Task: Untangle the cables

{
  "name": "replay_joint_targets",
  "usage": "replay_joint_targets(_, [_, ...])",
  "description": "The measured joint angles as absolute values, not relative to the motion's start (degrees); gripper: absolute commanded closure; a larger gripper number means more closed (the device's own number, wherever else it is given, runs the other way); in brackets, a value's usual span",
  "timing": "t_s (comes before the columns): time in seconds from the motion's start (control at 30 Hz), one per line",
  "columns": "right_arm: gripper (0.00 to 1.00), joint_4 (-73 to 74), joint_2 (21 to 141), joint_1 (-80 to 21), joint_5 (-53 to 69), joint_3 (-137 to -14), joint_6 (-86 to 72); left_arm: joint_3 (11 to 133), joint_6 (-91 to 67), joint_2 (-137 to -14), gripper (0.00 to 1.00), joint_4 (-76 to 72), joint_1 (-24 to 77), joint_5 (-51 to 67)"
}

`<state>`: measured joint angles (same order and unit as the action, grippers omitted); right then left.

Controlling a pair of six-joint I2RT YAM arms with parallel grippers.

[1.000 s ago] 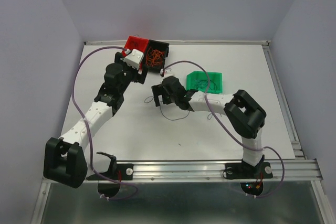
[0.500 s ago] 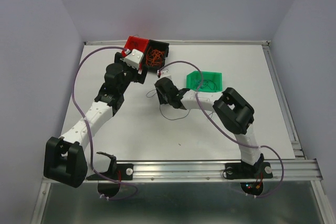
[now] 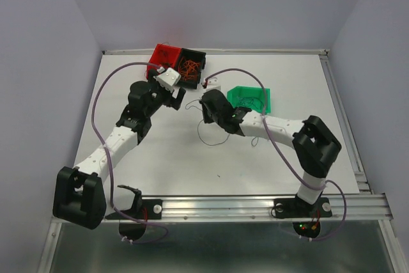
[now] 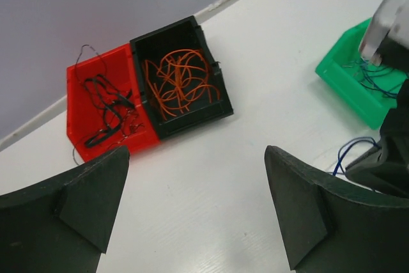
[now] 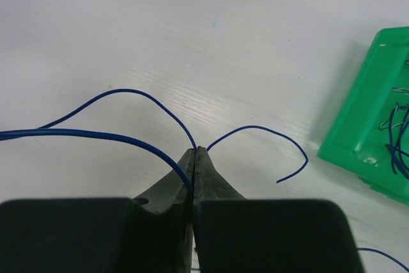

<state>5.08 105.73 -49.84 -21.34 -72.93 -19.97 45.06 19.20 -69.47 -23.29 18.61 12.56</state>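
My right gripper (image 5: 197,152) is shut on a thin blue cable (image 5: 147,98) low over the white table; the strand's ends curl out to both sides of the tips. From above, the right gripper (image 3: 193,105) is left of the green bin (image 3: 250,98), and a dark cable loop (image 3: 209,135) trails on the table below it. More blue cables (image 5: 397,139) lie in the green bin. Orange cables (image 4: 180,81) fill the black bin (image 4: 217,108), and black cables (image 4: 105,110) lie in the red bin (image 4: 80,116). My left gripper (image 4: 198,202) hangs open and holds nothing, in front of those bins.
The red bin (image 3: 163,55) and black bin (image 3: 198,55) stand side by side at the table's back edge. Another thin strand (image 3: 255,142) lies beside the right forearm. The two grippers are close together near the table's middle, with lilac arm cables arching over both.
My right gripper has shut on the blue cable, and its elbow has swung out to the right. The left gripper shifted slightly right, still open.
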Motion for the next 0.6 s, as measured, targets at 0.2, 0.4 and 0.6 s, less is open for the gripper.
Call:
replay_joint_targets(0.2, [0.99,-0.75,95.24,-49.84,-22.90,-66.06,-20.82,40.38,20.84,-65.73,0.01,-24.95,18.61,20.60])
replay_joint_targets(0.4, [0.99,-6.39,89.14,-49.84,-25.50,-59.94,-21.52,33.61,20.97,-57.52,0.01,-30.50,18.48,24.25])
replay_joint_targets(0.6, [0.99,-12.43,83.90,-49.84,-27.29,-56.40,-22.31,29.45,21.74,-53.30,0.01,-35.77,18.55,34.57])
